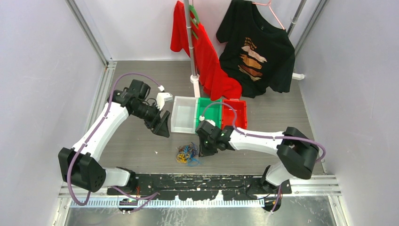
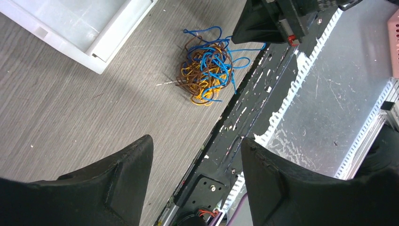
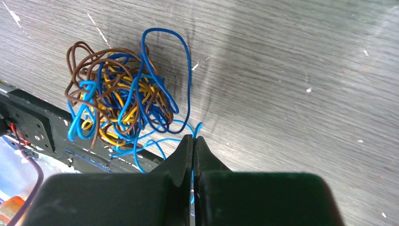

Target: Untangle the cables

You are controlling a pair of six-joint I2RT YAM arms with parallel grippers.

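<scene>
Overhead and wrist views of the tangle. The cables (image 1: 188, 154), thin flexible wires in blue, yellow and brown knotted into one small loose ball, lie on the grey wood-grain tabletop (image 1: 136, 150) near its front edge, just beside the black perforated metal base plate (image 1: 211, 181) and between the two arms. The right gripper (image 3: 193, 138) is down at the right side of the ball, its black fingers pressed together with one blue strand (image 3: 196, 128) of the bundle running into the seam between them; the rest of the ball rests on the table. The left gripper (image 2: 196, 140) hangs above the table, well apart from the ball, with its fingers spread wide and nothing between them. Behind the ball stand three open plastic bins side by side: white (image 1: 185, 114), green (image 1: 209, 112) and red (image 1: 235, 113).
</scene>
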